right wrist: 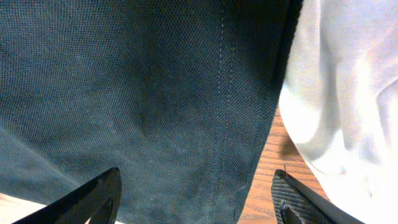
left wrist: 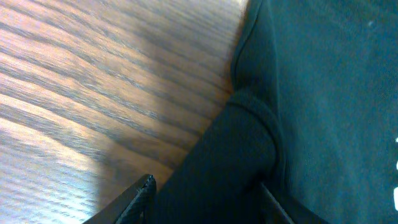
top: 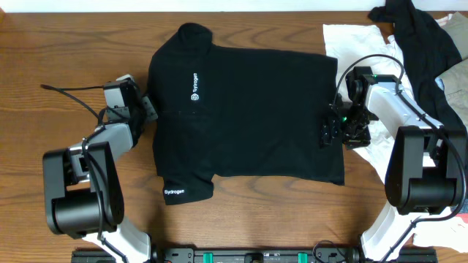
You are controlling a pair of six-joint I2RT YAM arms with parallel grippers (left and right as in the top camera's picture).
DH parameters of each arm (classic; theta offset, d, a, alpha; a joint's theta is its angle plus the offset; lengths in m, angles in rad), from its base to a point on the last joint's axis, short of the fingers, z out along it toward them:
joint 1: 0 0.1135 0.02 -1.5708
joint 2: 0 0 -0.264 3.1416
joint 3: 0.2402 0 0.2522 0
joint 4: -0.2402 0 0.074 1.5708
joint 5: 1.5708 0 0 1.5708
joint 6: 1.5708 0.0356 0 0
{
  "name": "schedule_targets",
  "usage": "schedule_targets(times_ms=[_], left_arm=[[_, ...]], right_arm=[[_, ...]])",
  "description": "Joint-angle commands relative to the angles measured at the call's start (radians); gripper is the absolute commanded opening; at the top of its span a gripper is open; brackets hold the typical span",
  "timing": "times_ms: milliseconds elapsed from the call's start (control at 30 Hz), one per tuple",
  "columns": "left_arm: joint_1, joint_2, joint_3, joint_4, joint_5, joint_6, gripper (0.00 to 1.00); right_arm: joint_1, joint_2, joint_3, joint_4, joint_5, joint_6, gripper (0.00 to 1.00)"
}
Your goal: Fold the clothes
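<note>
A black T-shirt (top: 248, 109) with small white logos lies flat on the wooden table (top: 66, 44), sleeves toward the far and near sides. My left gripper (top: 148, 109) is at the shirt's left edge. In the left wrist view its jaws (left wrist: 208, 196) are apart, with a rolled fold of the black shirt (left wrist: 323, 93) between them. My right gripper (top: 330, 130) is at the shirt's right hem. In the right wrist view its jaws (right wrist: 196, 193) are open just above the hem of the shirt (right wrist: 155, 93), one finger over fabric and the other over bare wood.
A white garment (top: 355, 40) lies crumpled at the right, partly under the shirt's right edge, and shows in the right wrist view (right wrist: 348, 93). A dark garment (top: 420, 36) is piled on it at the far right. Bare wood lies left of the shirt.
</note>
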Motion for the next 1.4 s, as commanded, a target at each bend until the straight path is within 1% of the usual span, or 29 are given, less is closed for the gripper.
schedule_targets(times_ms=[0,33,67,233,300,367,500,533,567,600,633,667,700,733,767,867,900,967,1100,1267,1300,1333,1367], left_arm=[[0.005,0.027,0.006,0.052,0.019,0.01,0.4],[0.005,0.028,0.006,0.081,0.02,0.01,0.12],[0.005,0.028,0.006,0.109,0.02,0.01,0.06],[0.004,0.025,0.008,0.328,0.022,0.01,0.06],[0.004,0.025,0.018,0.383,0.022,0.006,0.06],[0.005,0.025,0.039,0.415,0.022,-0.012,0.06],[0.004,0.025,0.081,0.415,0.013,-0.017,0.06],[0.004,0.025,0.081,0.414,0.006,-0.017,0.1],[0.005,0.026,0.081,0.405,-0.01,-0.017,0.28],[0.005,0.026,0.081,0.385,-0.021,-0.017,0.37],[0.005,0.026,0.081,0.36,-0.028,-0.016,0.43],[0.005,0.026,0.081,0.326,-0.035,-0.015,0.54],[0.005,0.026,0.081,0.29,-0.035,-0.005,0.68],[0.006,0.026,0.081,0.25,-0.035,0.005,0.79],[0.007,0.025,0.081,0.195,-0.034,0.011,0.87],[0.009,0.014,0.081,0.055,-0.034,0.011,0.94],[0.009,0.007,0.081,0.013,-0.034,0.011,0.98],[0.009,-0.03,0.081,-0.126,-0.034,0.015,0.98],[0.009,-0.132,0.081,-0.348,-0.029,0.017,0.98],[0.009,-0.286,0.08,-0.649,0.02,0.016,0.98],[0.009,-0.309,0.08,-0.694,0.022,0.013,0.98],[0.009,-0.349,0.08,-0.775,0.024,-0.013,0.98],[0.009,-0.363,0.08,-0.809,0.036,-0.019,0.98]], right_arm=[[-0.003,0.008,-0.003,0.001,-0.012,0.003,0.75],[-0.003,0.008,-0.003,0.001,-0.012,0.003,0.75],[-0.003,0.008,-0.003,0.001,-0.012,0.003,0.75],[-0.003,0.008,-0.003,0.001,-0.012,0.003,0.74],[-0.003,0.008,-0.003,0.0,-0.012,0.003,0.74],[-0.003,0.008,-0.003,0.001,-0.012,0.003,0.74],[-0.003,0.008,-0.003,0.002,-0.012,0.003,0.74],[-0.003,0.008,-0.003,0.002,-0.012,0.004,0.74],[-0.003,0.008,-0.003,0.002,-0.012,0.004,0.75],[-0.003,0.008,-0.003,0.002,-0.012,0.004,0.75],[-0.003,0.008,-0.003,0.002,-0.012,0.003,0.75],[-0.003,0.008,-0.003,0.001,-0.012,0.003,0.75],[-0.003,0.008,-0.003,0.001,-0.012,0.003,0.75],[-0.003,0.008,-0.003,0.001,-0.012,0.003,0.75],[-0.003,0.008,-0.003,0.002,-0.012,0.003,0.75],[-0.003,0.008,-0.003,0.0,-0.012,0.003,0.75],[-0.003,0.008,-0.003,0.0,-0.011,0.003,0.76],[-0.003,0.008,-0.003,0.002,-0.011,0.003,0.77],[-0.011,0.008,-0.003,0.015,-0.012,0.003,0.79],[-0.033,0.003,0.005,0.024,-0.011,0.003,0.81],[-0.039,-0.003,0.01,0.023,-0.011,0.003,0.81],[-0.049,-0.024,0.021,0.018,-0.012,0.003,0.82],[-0.054,-0.04,0.027,0.016,-0.012,0.003,0.82]])
